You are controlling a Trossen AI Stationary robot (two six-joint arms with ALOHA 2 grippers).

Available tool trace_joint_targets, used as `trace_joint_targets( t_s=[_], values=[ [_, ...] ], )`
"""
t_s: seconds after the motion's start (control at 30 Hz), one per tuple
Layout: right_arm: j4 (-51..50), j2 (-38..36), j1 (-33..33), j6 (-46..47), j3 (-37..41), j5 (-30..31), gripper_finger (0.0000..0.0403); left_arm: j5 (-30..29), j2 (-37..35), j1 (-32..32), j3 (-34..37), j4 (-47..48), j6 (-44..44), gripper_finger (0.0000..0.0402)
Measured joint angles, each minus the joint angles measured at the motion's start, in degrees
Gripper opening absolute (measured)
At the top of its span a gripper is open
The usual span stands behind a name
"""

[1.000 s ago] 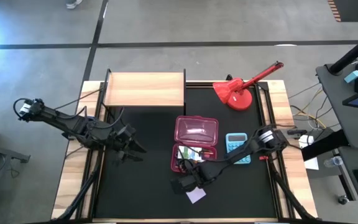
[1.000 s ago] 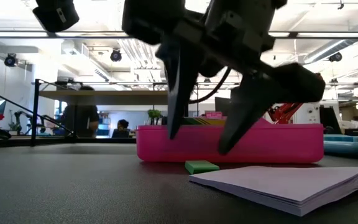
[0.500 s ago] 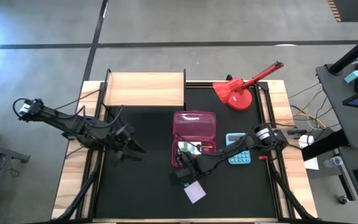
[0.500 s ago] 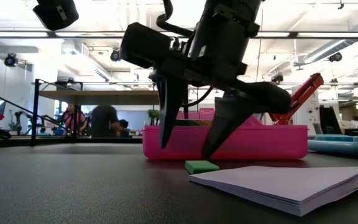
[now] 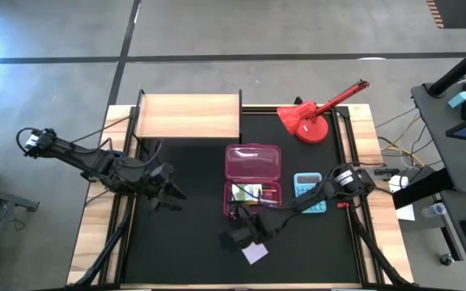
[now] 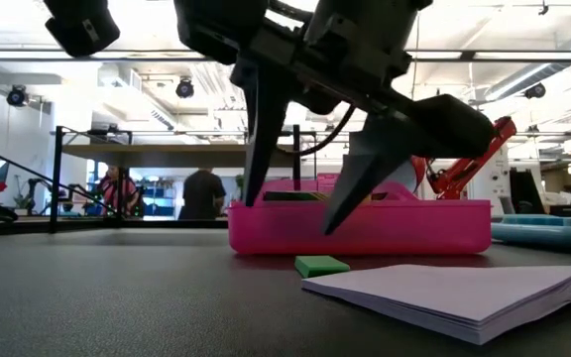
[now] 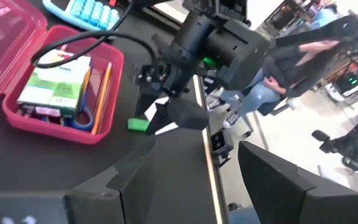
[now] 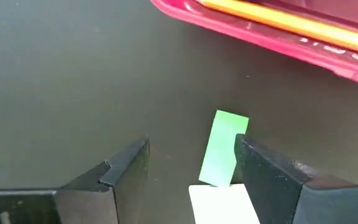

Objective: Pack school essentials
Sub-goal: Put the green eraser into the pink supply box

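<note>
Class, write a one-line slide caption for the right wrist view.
Open right pincer above the green eraser on the black table, beside the pink case holding a pencil.

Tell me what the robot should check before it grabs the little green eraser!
1. Right gripper open: ok, its fingers are spread wide.
2. Gripper over the green eraser: not ok, the eraser lies near one finger, not centred between the two.
3. Gripper down at the eraser: not ok, the fingertips hang above the table.
4. Eraser free to lift: ok, it lies flat on the black mat, apart from the pink case, with the lilac sticky-note pad close by.
5. Pink case open: ok, its lid is folded back.
6. Left gripper out of the way: ok, it waits off to the left side.
</note>
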State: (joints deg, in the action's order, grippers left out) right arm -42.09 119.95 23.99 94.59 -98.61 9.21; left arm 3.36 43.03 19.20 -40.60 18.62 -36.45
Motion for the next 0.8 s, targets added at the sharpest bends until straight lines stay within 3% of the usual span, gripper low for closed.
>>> trace_joint_targets(
  t_s=[0.43,0.8],
  values=[
    [-3.2,3.7,0.0,-0.7,-2.7,-0.5,0.0224,0.0,-0.1,0.0,0.0,1.4,0.9,0.0208],
    [-12.2,3.9,0.0,-3.1,-8.9,-0.2,0.0223,0.0,-0.1,0.0,0.0,1.5,0.9,0.0208]
  ],
)
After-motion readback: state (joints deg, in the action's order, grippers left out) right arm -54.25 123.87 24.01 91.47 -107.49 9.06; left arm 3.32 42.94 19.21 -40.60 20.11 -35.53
